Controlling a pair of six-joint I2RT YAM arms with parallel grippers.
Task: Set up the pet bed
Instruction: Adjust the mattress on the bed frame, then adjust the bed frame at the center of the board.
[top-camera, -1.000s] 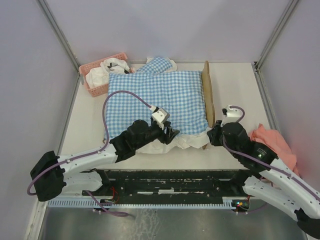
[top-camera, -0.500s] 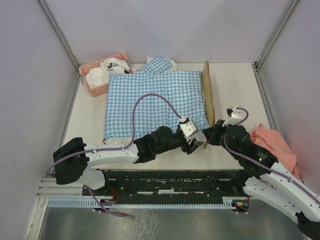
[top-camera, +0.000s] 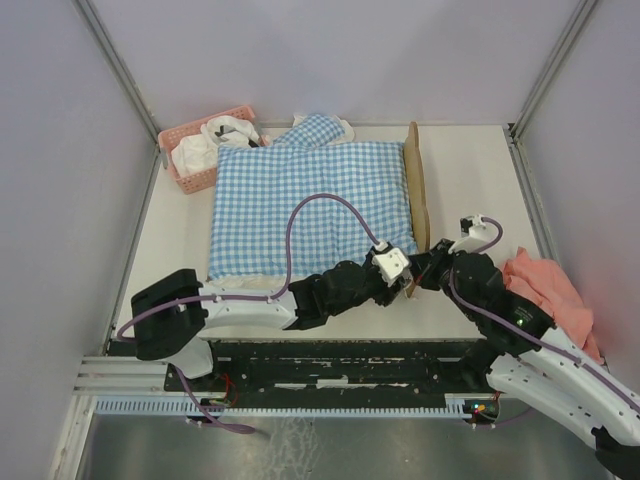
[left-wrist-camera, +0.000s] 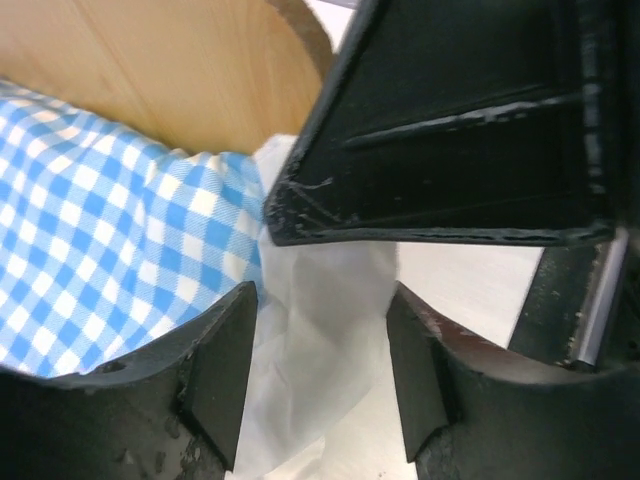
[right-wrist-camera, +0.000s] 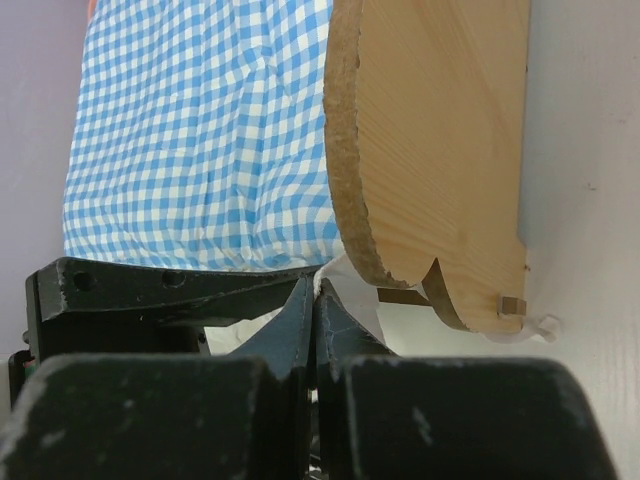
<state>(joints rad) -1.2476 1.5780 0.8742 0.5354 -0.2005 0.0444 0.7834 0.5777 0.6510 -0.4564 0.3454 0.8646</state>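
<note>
The pet bed's wavy wooden headboard (top-camera: 415, 185) stands at the right of the bed; blue-white gingham bedding (top-camera: 310, 200) covers the rest of the frame. Both grippers meet at the bed's near right corner. My left gripper (top-camera: 402, 285) is open, and the bedding's white ruffle (left-wrist-camera: 320, 320) lies between its fingers (left-wrist-camera: 215, 370). The headboard (left-wrist-camera: 170, 70) and gingham (left-wrist-camera: 90, 250) fill that view's upper left. My right gripper (right-wrist-camera: 315, 300) is shut, pinching the white ruffle (right-wrist-camera: 350, 272) just below the headboard's end (right-wrist-camera: 440, 140). It also shows in the top view (top-camera: 428, 272).
A pink basket (top-camera: 205, 150) with white cloth stands at the back left. A gingham pillow (top-camera: 318, 130) lies behind the bed. A salmon cloth (top-camera: 545, 285) lies at the right, beside my right arm. The enclosure walls stand close on three sides.
My left gripper has swept right along the bed's near edge, from its middle to the near right corner beside the right gripper. The right gripper has shifted only slightly.
</note>
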